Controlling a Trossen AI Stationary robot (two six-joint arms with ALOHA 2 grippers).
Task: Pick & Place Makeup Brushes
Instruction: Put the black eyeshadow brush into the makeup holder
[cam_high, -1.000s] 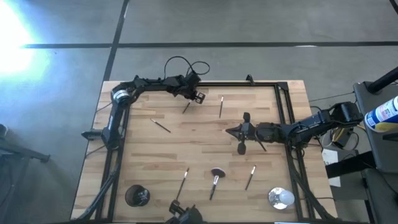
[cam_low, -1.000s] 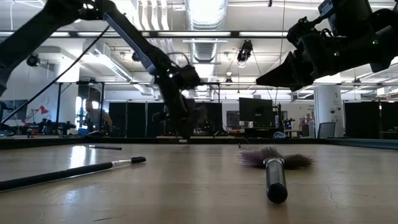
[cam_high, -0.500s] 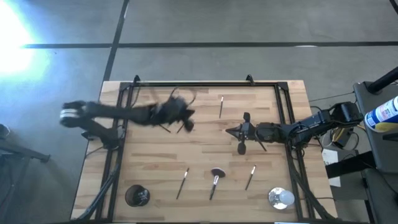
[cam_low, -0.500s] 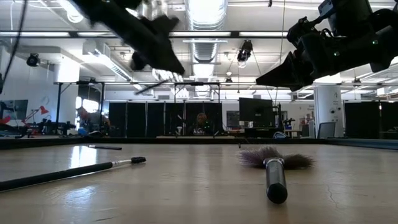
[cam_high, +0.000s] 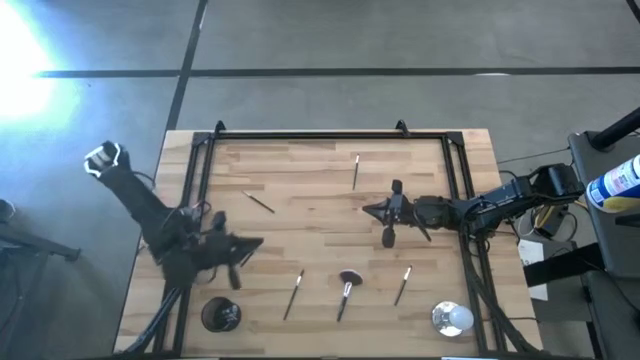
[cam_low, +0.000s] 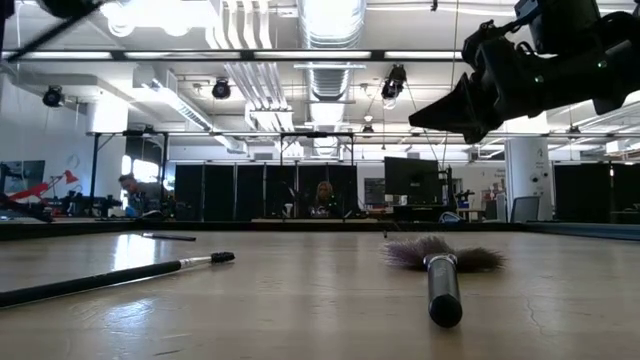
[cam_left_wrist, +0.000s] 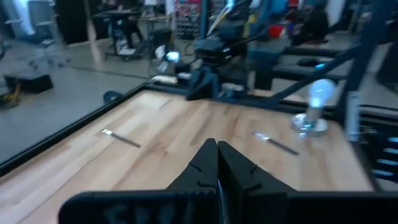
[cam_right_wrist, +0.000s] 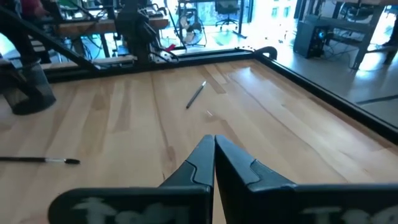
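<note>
Several makeup brushes lie flat on the wooden table: one (cam_high: 355, 172) near the far edge, one (cam_high: 260, 202) left of centre, and three near the near edge (cam_high: 295, 295), (cam_high: 402, 285), among them the fluffy-headed one (cam_high: 346, 288) (cam_low: 440, 270). My left gripper (cam_high: 258, 245) (cam_left_wrist: 216, 152) is shut, off the table near its left near corner, just beyond a black cup (cam_high: 220, 315). My right gripper (cam_high: 372, 212) (cam_right_wrist: 214, 144) is shut and hovers over the table's right middle, touching nothing. My left gripper is shut on a makeup brush that no longer lies on the table. The fingers (cam_left_wrist: 205, 165) hide the place of contact in the wrist view, so the part and the kind of hold cannot be told. The gripper points level toward the table's right.
A round shiny silver object (cam_high: 451, 318) (cam_left_wrist: 314, 106) stands at the right near corner. A black frame rail (cam_high: 320, 135) runs around the table. A long brush (cam_low: 110, 278) lies close to the low camera. People sit in the room behind.
My left gripper rose from the far middle of the table, taking the brush that lay there. It swung fast toward the left near corner and turned to point right. My right arm kept still.
</note>
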